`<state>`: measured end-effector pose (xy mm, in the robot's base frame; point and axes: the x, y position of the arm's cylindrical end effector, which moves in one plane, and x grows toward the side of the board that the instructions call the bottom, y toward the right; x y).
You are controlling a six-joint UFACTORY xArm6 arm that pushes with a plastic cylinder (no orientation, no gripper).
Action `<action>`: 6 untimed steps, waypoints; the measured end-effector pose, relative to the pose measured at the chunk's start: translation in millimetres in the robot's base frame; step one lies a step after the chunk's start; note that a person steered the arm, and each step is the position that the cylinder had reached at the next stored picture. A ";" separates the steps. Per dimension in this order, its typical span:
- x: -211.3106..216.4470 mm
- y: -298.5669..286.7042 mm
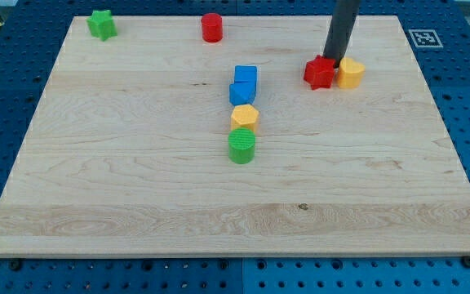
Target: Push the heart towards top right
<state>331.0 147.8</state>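
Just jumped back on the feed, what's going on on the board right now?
My tip is down on the wooden board, right behind the red star-shaped block near the view's top right. The yellow heart-shaped block sits touching that red block on its right side. Mid-board, a blue block, a yellow hexagonal block and a green cylinder form a column. A green star-shaped block and a red cylinder stand along the top edge.
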 end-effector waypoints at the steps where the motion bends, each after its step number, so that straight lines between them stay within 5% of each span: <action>1: 38.5 -15.9; 3: 97.8 8.3; 6: 45.0 22.0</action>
<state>376.0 169.8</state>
